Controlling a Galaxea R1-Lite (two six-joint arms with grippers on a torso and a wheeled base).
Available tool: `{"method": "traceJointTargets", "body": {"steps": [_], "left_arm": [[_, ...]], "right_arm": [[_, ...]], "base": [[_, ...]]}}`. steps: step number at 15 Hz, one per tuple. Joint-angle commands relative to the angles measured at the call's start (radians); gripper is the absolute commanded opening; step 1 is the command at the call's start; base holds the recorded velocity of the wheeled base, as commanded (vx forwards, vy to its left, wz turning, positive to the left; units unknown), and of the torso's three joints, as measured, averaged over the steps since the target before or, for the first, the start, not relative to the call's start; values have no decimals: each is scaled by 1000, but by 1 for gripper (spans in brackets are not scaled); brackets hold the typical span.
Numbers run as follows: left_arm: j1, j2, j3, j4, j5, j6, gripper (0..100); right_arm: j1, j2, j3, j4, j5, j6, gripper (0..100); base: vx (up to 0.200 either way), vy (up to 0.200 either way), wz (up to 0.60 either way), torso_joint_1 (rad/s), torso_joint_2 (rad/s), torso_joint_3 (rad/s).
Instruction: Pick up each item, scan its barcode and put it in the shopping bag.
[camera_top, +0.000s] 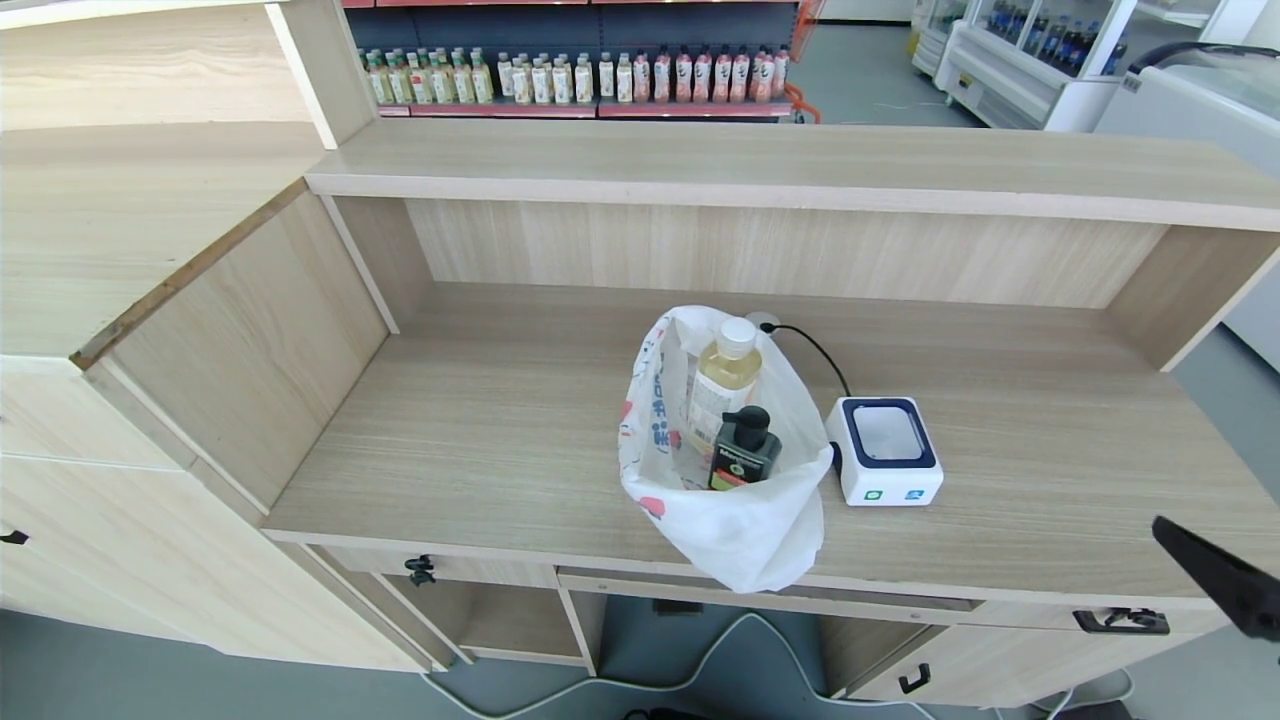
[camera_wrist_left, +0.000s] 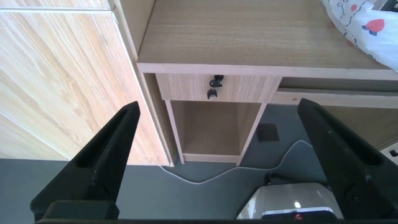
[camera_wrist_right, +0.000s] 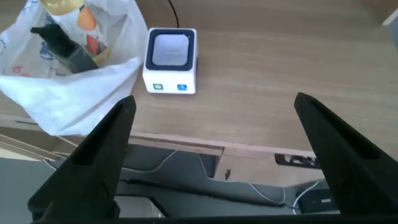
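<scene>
Right gripper (camera_wrist_right: 216, 102), jaws spread wide and empty, hangs over the front edge of the light wooden counter (camera_top: 480, 430). Left gripper (camera_wrist_left: 219, 107), likewise spread and empty, faces the keyed wooden drawer (camera_wrist_left: 186, 87) beneath it. The white plastic shopping bag (camera_top: 735, 520) stands open just beside the white box scanner (camera_top: 885, 450) and holds a clear yellow-liquid bottle (camera_top: 727, 372) and a dark pump bottle (camera_top: 745, 452). A black cable (camera_top: 815, 350) runs behind the bag.

A shop, at its checkout: a wooden table (camera_top: 480, 440) carries a barcode scanner (camera_top: 884, 450) beside a shopping bag (camera_top: 735, 530). Beyond the table's far edge stand a shelf of bottled drinks (camera_top: 575, 78) and glass-fronted coolers (camera_top: 1030, 50).
</scene>
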Motion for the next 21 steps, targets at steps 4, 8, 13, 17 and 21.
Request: {"method": "traceJointTargets", "body": {"steps": [4, 8, 13, 17, 21], "left_arm": [[0, 1, 0, 0, 0, -1, 100], [0, 1, 0, 0, 0, 1, 100], [0, 1, 0, 0, 0, -1, 100], [0, 1, 0, 0, 0, 1, 100], [0, 1, 0, 0, 0, -1, 100]], "right_arm": [[-62, -512, 207, 209, -52, -3, 100], [-93, -785, 206, 522, 0, 33, 100], [-81, -802, 206, 522, -2, 53, 100], [-81, -802, 206, 522, -2, 53, 100], [-81, -802, 206, 523, 0, 53, 100]], "base": [[0, 0, 0, 0, 0, 0], [0, 0, 0, 0, 0, 0], [0, 0, 0, 0, 0, 0], [0, 0, 0, 0, 0, 0], [0, 0, 0, 0, 0, 0]]}}
